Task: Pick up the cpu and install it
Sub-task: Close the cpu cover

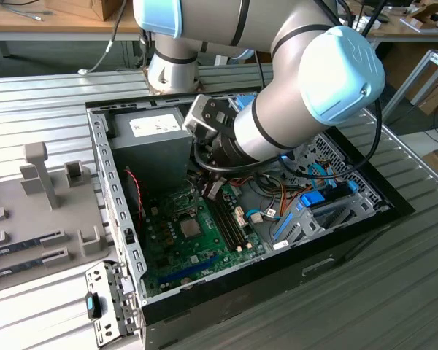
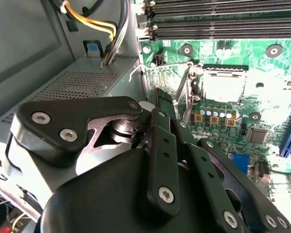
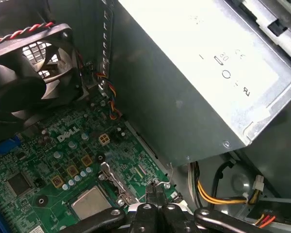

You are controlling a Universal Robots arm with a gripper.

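Note:
The cpu [image 3: 91, 201] is a small silvery square lying flat in the socket on the green motherboard [image 3: 48, 160]. It also shows as a grey square [image 1: 190, 228] in the exterior view and as a bright square [image 2: 223, 85] in the second wrist view. The socket's hinged bracket [image 3: 115, 180] stands open beside it, with a thin wire lever [image 2: 184, 87] raised. My gripper [image 3: 156, 193] hovers just off the socket's edge near the lever, its black fingers [image 2: 161, 104] pressed together with nothing visible between them.
The grey power supply box [image 1: 152, 138] stands close beside the socket inside the open case [image 1: 117, 219]. A black fan [image 3: 24, 82], memory strips [image 2: 223, 22] and yellow cables [image 3: 218, 196] crowd the board. A grey tray with fixtures [image 1: 44, 197] lies at the exterior view's left.

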